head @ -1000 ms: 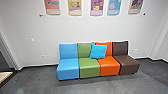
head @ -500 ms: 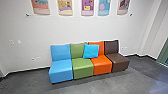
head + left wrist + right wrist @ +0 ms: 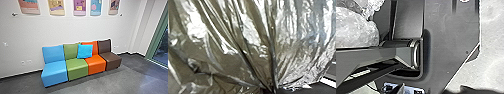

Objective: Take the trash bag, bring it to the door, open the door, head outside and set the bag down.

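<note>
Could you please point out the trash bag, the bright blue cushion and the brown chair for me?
trash bag (image 3: 245, 37): left wrist view, on its shiny, creased side
blue cushion (image 3: 85, 51): head view, middle of its front
brown chair (image 3: 110, 57): head view, on its seat

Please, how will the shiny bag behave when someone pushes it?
The bag is probably floppy: it is full of folds and creases. Its glossy surface may be slippery. It looks thin where it crinkles finely, so it could perhaps tear.

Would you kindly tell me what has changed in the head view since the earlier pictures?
The camera has swung to the robot's right, so the row of seats sits further left in view and green-framed glass has appeared at right. The seats and blue cushion themselves stayed put.
</note>
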Tool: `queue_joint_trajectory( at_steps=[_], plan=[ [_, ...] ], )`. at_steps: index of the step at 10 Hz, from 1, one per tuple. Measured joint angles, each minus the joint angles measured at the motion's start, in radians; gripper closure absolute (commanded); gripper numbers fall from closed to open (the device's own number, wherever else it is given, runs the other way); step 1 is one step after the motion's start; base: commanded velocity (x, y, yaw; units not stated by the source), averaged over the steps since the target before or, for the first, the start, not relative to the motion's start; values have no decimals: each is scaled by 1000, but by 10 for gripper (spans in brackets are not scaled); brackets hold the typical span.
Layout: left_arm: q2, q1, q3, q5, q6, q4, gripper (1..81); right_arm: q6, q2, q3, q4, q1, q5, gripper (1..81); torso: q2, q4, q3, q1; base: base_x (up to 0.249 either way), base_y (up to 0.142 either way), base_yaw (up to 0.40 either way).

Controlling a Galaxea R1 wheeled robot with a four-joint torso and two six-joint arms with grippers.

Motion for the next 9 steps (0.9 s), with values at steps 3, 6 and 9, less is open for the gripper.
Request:
queue_joint_trajectory(
  at_steps=[3,6,9],
  plan=[
    [0,-1,0,1,0,0,811,243,-3,-9,-286,5,-17,10,0,0,0,0,0,0,-204],
    [-2,0,0,-8,0,0,811,300,-1,11,-358,19,-6,10,0,0,0,0,0,0,-204],
    [-1,0,0,-11,0,2,811,303,4,3,-358,12,-13,10,0,0,0,0,0,0,-210]
  ],
)
